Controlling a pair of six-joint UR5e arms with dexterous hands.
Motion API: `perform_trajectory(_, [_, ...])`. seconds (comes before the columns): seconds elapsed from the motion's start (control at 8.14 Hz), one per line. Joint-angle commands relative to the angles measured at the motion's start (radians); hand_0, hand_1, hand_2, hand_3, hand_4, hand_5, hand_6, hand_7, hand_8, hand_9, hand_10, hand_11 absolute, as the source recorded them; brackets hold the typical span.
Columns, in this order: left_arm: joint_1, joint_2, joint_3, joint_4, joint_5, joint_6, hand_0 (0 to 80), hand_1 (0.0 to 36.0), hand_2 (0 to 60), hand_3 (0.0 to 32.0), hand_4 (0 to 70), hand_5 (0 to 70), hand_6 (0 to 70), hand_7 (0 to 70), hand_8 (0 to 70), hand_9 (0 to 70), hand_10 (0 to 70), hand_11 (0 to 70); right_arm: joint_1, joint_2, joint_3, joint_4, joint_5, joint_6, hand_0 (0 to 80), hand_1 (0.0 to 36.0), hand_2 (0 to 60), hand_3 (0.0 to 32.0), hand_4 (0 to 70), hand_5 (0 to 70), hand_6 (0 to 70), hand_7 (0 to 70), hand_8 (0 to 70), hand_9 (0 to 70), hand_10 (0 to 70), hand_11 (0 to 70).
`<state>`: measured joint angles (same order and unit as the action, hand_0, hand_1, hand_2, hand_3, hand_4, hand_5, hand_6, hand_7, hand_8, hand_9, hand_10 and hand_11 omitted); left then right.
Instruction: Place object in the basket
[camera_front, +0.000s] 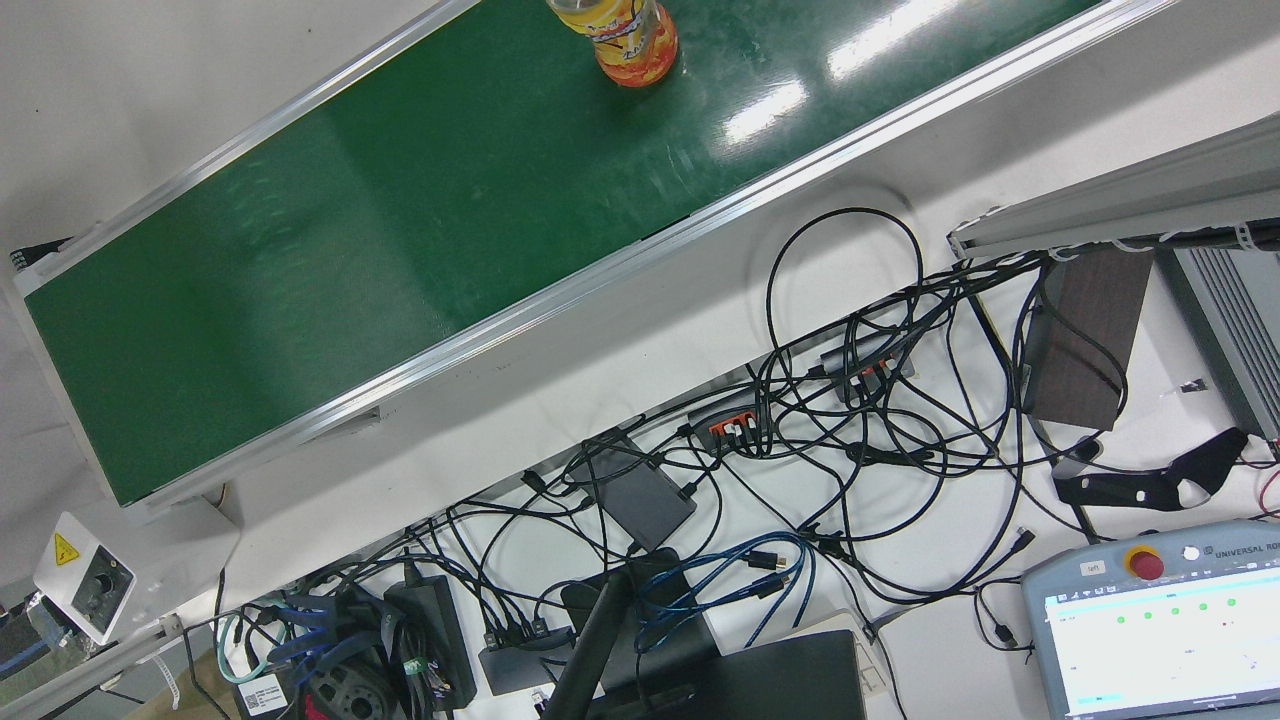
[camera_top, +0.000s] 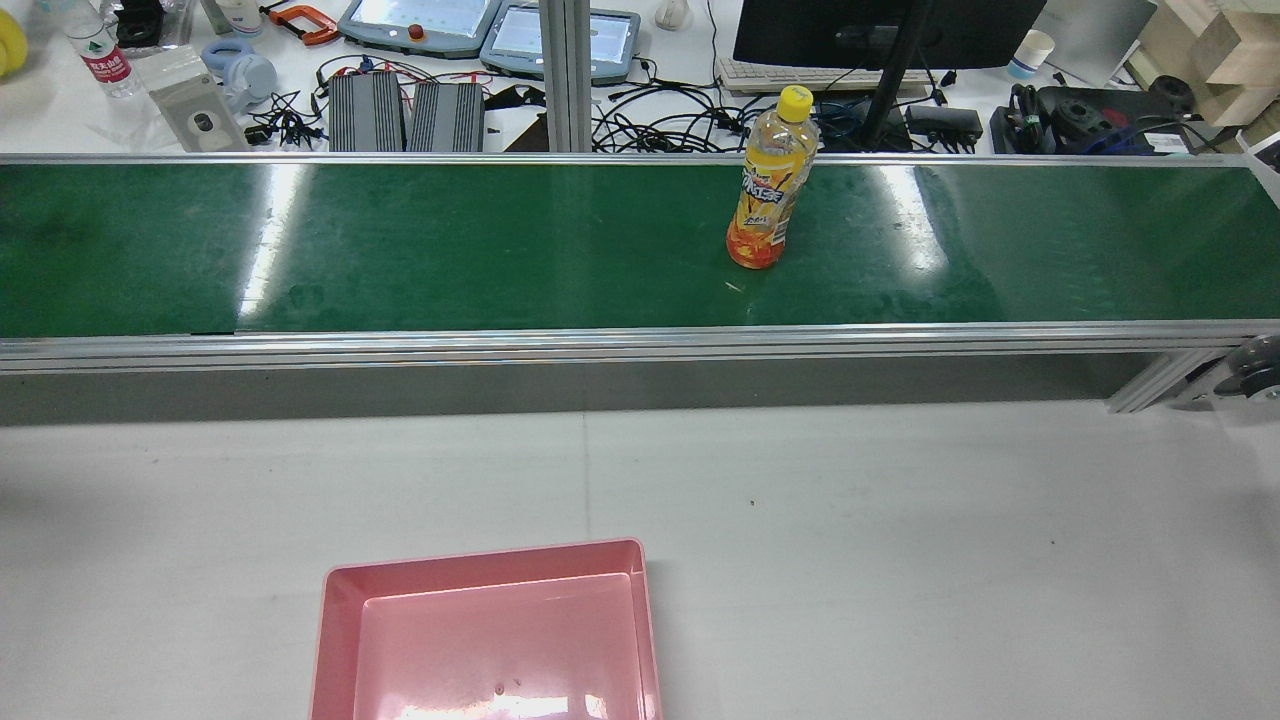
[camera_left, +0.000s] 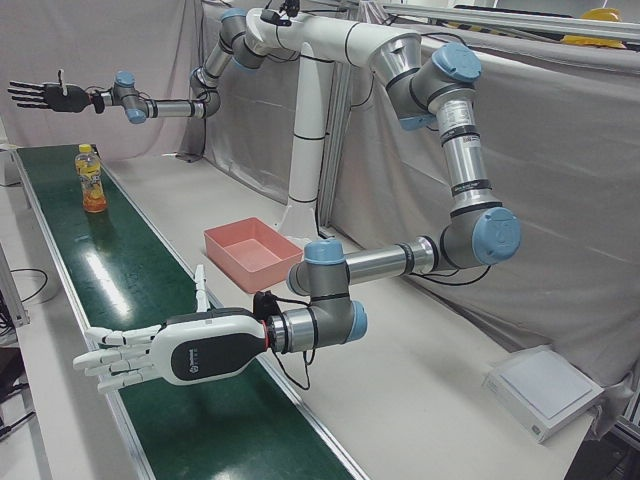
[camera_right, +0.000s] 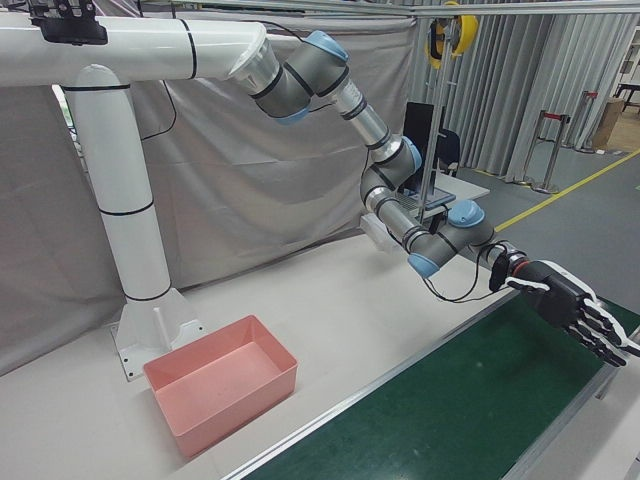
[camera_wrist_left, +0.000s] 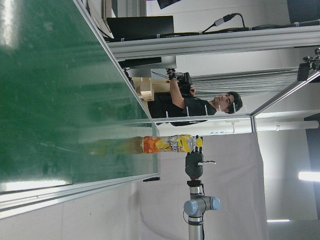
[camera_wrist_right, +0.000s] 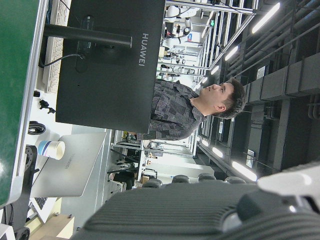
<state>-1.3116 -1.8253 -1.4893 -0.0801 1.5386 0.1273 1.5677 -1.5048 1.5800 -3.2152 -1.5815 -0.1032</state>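
An orange drink bottle with a yellow cap (camera_top: 768, 195) stands upright on the green conveyor belt (camera_top: 450, 250), right of its middle. It also shows in the front view (camera_front: 620, 35), the left-front view (camera_left: 92, 180) and the left hand view (camera_wrist_left: 167, 144). The pink basket (camera_top: 480, 562) sits empty on the white table, near the front edge. My white left hand (camera_left: 150, 355) is open, fingers spread over the belt, far from the bottle. My black right hand (camera_left: 40, 95) is open and raised in the air beyond the bottle. It also shows in the left hand view.
The belt's aluminium rails (camera_top: 600, 340) stand above the table between the basket and the bottle. Beyond the belt, a desk holds cables (camera_front: 850, 420), teach pendants (camera_top: 420, 20) and a monitor (camera_top: 880, 30). A white box (camera_left: 540, 385) lies on the table's end. The arms' pedestal (camera_right: 140, 300) stands behind the basket.
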Motion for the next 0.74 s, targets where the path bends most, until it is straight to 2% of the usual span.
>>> perform_trajectory(0.0, [0.0, 0.0, 0.0, 0.0, 0.0, 0.0, 49.3, 4.3, 0.0, 0.0, 1.5, 19.6, 0.0, 0.0, 6.5, 2.6, 0.0, 0.0, 0.0, 0.0, -0.002, 0.0, 0.0, 0.0, 0.0, 0.0, 0.0, 0.0, 0.0, 0.0, 0.0, 0.0, 0.0, 0.0, 0.0, 0.0])
perform_trajectory(0.61, [0.0, 0.0, 0.0, 0.0, 0.0, 0.0, 49.4, 4.6, 0.0, 0.0, 1.8, 20.0, 0.0, 0.0, 6.7, 3.1, 0.0, 0.0, 0.0, 0.0, 0.0, 0.0, -0.002, -0.001, 0.0, 0.0, 0.0, 0.0, 0.0, 0.0, 0.0, 0.0, 0.0, 0.0, 0.0, 0.0])
